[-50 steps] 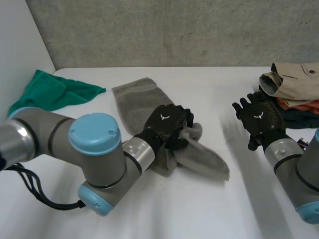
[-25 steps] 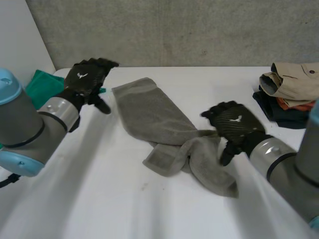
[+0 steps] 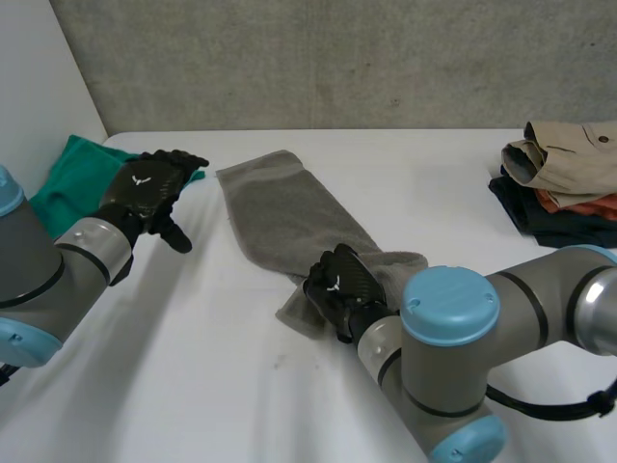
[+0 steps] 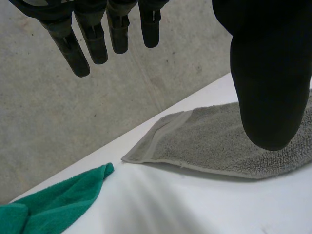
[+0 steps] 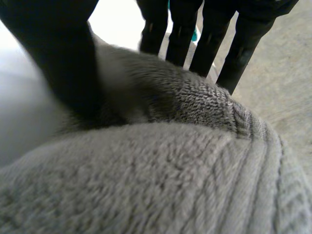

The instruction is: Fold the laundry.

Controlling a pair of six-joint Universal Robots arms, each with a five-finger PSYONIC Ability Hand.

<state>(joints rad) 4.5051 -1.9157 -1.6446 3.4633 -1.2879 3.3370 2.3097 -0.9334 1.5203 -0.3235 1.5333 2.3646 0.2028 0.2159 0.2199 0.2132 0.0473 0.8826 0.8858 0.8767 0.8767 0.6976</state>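
Closing the right hand [image 3: 339, 287] on the rumpled near end of the grey towel [image 3: 284, 207], pinching a raised fold of cloth between thumb and fingers [image 5: 181, 34]. Holding the left hand [image 3: 147, 188] above the white table [image 3: 241, 386], with fingers straight and spread, thumb apart, gripping nothing, near the green cloth [image 3: 82, 174]. Leaving the towel lying slantwise across the middle of the table, far end flat, near end bunched under the right hand. Judging the folding barely begun.

For doing this step well, probably: taking only the top layer at the hem, lifting just enough to free the crumple, drawing it out flat before folding, and bringing the left hand over to pin the far corner to stop the towel dragging along.

Taking in the whole layout from the head camera, including the pile of clothes [image 3: 564, 178] at the table's right edge, well apart from the towel. Getting from the right wrist camera a detail hidden from the head camera: thumb and fingers straddling the fold. Getting from the left wrist camera the towel's far corner, lying smooth with its flat hem band, and the green cloth just beyond
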